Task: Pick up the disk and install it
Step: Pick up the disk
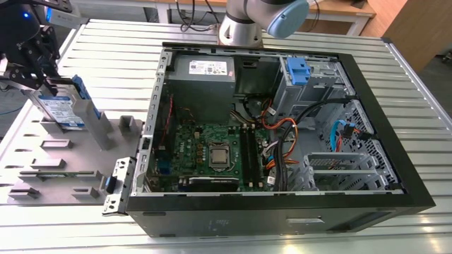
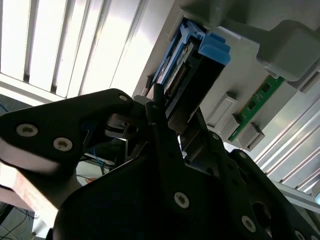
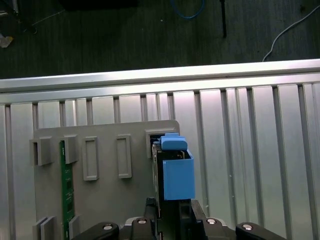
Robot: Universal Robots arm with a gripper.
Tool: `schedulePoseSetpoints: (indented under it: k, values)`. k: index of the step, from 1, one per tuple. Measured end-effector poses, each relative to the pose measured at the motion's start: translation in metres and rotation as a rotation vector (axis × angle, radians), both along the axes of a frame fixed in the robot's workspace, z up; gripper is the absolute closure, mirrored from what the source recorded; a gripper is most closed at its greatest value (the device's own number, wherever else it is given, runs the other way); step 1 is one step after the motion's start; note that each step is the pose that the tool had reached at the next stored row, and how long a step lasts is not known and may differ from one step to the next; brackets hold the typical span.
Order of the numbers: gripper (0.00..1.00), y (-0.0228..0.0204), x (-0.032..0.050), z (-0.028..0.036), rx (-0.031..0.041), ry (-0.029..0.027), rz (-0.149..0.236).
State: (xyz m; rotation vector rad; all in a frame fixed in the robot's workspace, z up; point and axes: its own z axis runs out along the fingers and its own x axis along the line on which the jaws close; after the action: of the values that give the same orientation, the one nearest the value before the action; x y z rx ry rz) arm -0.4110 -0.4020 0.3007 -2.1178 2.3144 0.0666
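The disk (image 1: 63, 108) is recorded standing in the grey holder tray (image 1: 42, 174) on the table (image 1: 120, 47), at the exterior view's left of the open computer case (image 1: 395, 174), apparently pinched by the claw (image 1: 44, 87); lift-out and installation are judged not yet done.

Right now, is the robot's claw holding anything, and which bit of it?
It cannot be told. The gripper is at the top end of the disk, which stands in the grey rack.
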Motion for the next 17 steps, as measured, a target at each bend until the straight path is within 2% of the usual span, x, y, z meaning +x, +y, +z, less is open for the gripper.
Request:
schedulePoseSetpoints:
  k: [17]
  values:
    - [0.64, -0.0003, 0.0, 0.0, 0.0, -0.0001, 0.0]
